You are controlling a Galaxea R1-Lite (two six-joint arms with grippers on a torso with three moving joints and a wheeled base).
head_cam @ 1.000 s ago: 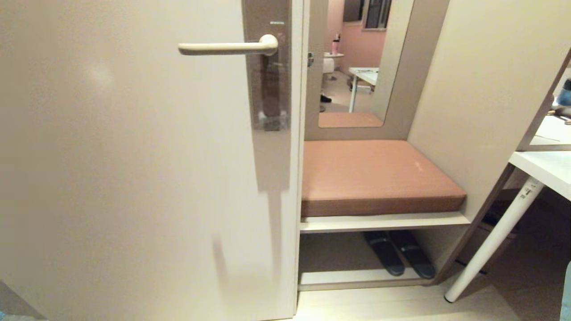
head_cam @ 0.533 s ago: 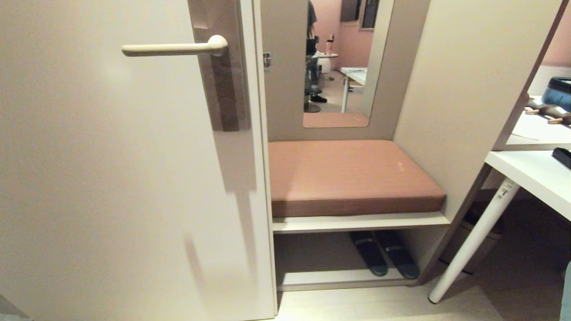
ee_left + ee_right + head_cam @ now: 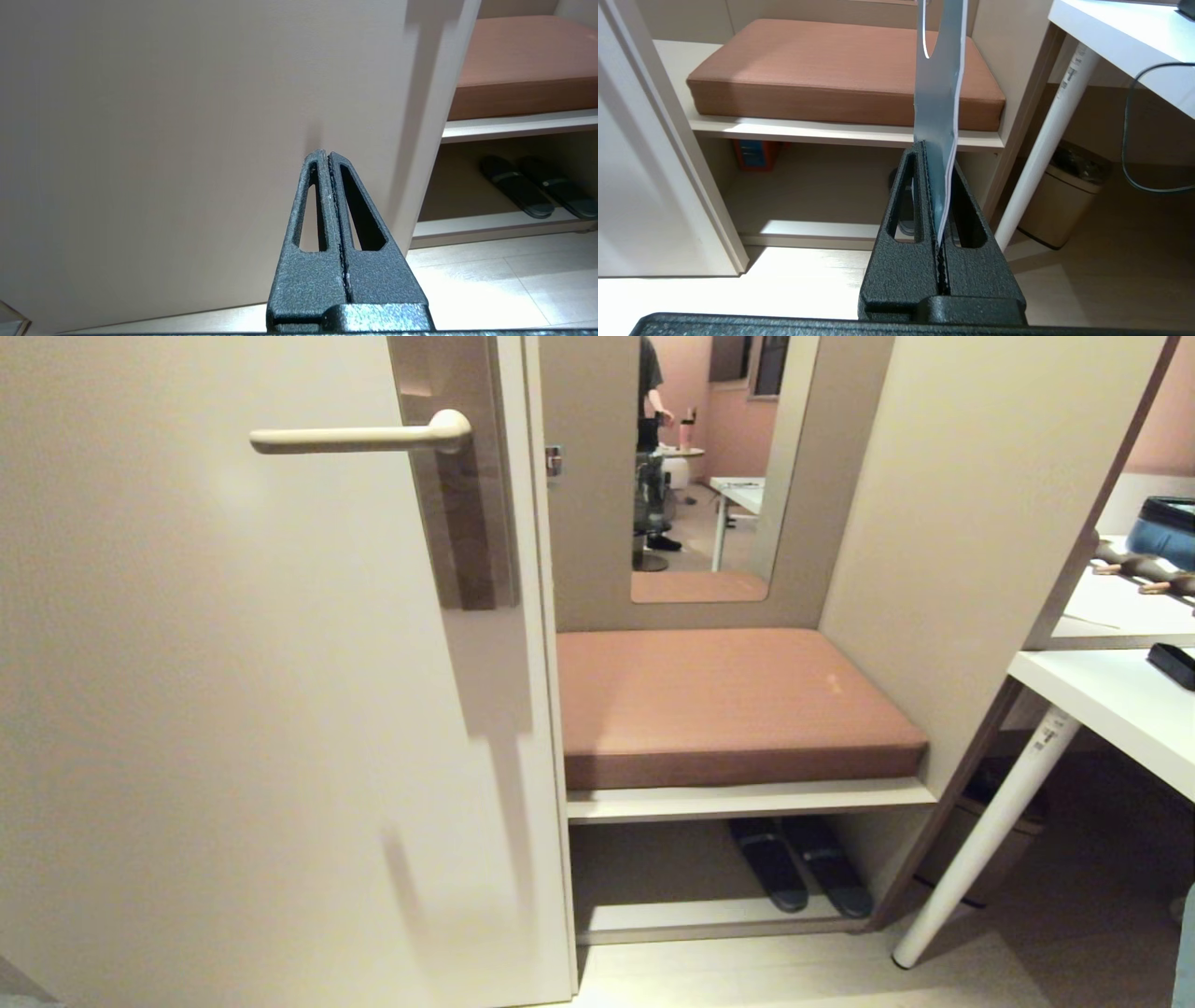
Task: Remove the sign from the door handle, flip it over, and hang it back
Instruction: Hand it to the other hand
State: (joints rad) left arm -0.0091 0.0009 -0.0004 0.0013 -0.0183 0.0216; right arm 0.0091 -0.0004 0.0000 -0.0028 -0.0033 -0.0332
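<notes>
Fingers point(image 3: 924, 186) of the right gripper point(image 3: 934, 154) are pinched on the sign's point(image 3: 936, 98) lower end, holding it upright and edge-on before the cushioned shelf point(image 3: 840, 51) (grey-blue face, white edge, part of the oval hole showing at the top). Left gripper point(image 3: 328, 156) has its fingers point(image 3: 314, 196) pressed together on nothing, pointing at the door point(image 3: 187, 116). Door handle point(image 3: 359, 437) juts level from its brown-grey plate point(image 3: 457, 485), bare

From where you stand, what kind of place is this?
Probably a hotel-style room entryway: a door with a lever door handle, a cushioned bench with slippers beneath, a wall mirror, and a desk alongside.
</notes>
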